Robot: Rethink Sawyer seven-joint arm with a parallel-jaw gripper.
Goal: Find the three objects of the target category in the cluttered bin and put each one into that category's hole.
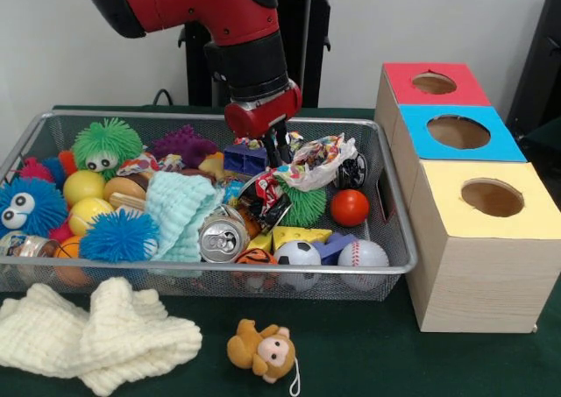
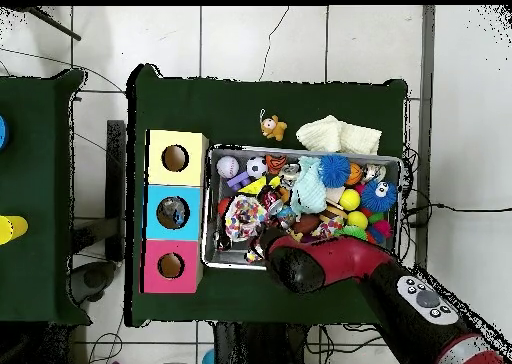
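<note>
front view: the pincer point(image 1: 279, 148) hangs low over the far middle of the cluttered bin point(image 1: 396, 261), at a crumpled wrapper point(image 1: 320, 162); i cannot tell its state. no clear bottles are visible. overhead view: the blue-topped box's hole point(image 2: 172, 213) lies beside the bin's short end on the table point(image 2: 270, 105).

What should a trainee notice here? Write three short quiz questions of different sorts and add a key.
1. True or false: the gripper is over the wire bin, not over the boxes.
2. Which box stands between the other two? A the red-topped box; B the blue-topped box; C the yellow-topped box.
3. Fill in: the small toy on the table, in front of the bin and beside the cream cloth, is a ___.
Key: 1 true; 2 B; 3 monkey.
</note>
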